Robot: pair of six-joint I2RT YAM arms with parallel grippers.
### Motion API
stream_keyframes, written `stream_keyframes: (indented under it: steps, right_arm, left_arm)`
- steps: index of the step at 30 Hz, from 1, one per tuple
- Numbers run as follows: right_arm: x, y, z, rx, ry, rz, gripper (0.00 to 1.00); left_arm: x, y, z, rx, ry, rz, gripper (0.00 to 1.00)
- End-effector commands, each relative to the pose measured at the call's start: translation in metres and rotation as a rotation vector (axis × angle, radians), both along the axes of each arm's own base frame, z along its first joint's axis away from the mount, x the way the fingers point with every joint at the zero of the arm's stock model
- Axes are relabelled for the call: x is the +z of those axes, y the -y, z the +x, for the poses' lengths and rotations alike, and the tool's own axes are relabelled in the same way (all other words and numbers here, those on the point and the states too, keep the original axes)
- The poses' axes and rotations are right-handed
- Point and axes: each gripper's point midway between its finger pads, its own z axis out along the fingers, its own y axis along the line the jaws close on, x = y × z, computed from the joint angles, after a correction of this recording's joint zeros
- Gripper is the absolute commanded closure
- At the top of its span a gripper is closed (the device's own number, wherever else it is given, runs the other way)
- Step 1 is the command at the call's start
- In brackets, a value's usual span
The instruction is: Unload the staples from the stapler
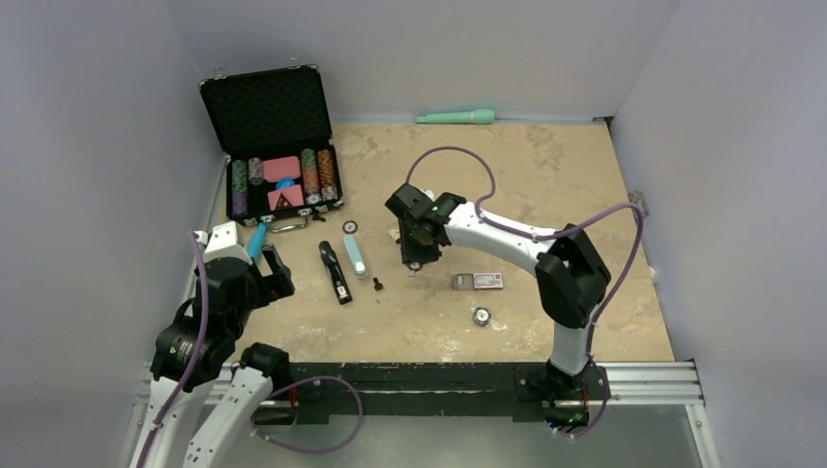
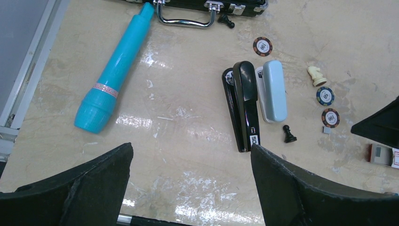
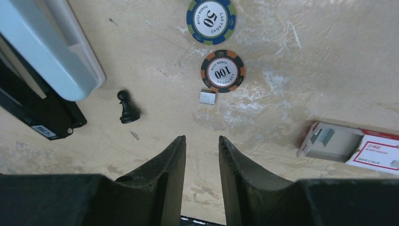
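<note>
A black stapler (image 2: 244, 103) lies on the table beside a light blue stapler (image 2: 274, 89); both show in the top view, black (image 1: 336, 273) and blue (image 1: 354, 255). A tiny silvery staple piece (image 3: 207, 97) lies on the table just below the orange "100" chip (image 3: 222, 71); it also shows in the left wrist view (image 2: 326, 129). My right gripper (image 3: 201, 139) hovers just near of that piece, its jaws a narrow gap apart and empty. My left gripper (image 2: 190, 148) is wide open and empty, near-left of the black stapler.
A staple box (image 3: 348, 143) lies right of my right gripper. A black pawn (image 3: 127, 109), a blue "50" chip (image 3: 211, 20), a white knight (image 2: 317, 75) and a teal flashlight (image 2: 117, 66) lie around. An open chip case (image 1: 278, 146) stands far left.
</note>
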Motion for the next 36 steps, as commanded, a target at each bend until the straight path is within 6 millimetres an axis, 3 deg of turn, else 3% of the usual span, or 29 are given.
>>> stream_keyframes:
  steps: [1,13,27,36]
  right_arm:
    - [-0.007,-0.008,-0.009,-0.087,-0.084,-0.013,0.64]
    - [-0.035,-0.014,-0.010,-0.167,-0.157,-0.043,0.59]
    - [-0.055,-0.008,0.008,-0.236,-0.138,-0.172,0.61]
    - [-0.072,-0.001,0.003,-0.236,-0.157,-0.213,0.64]
  left_arm:
    - [0.004,-0.001,0.003,-0.001,0.027,0.002,0.02]
    - [0.004,0.001,0.004,-0.013,0.027,0.001,0.02]
    - [0.004,0.003,0.005,-0.020,0.028,0.000,0.02]
    - [0.004,0.003,0.005,-0.022,0.028,-0.001,0.02]
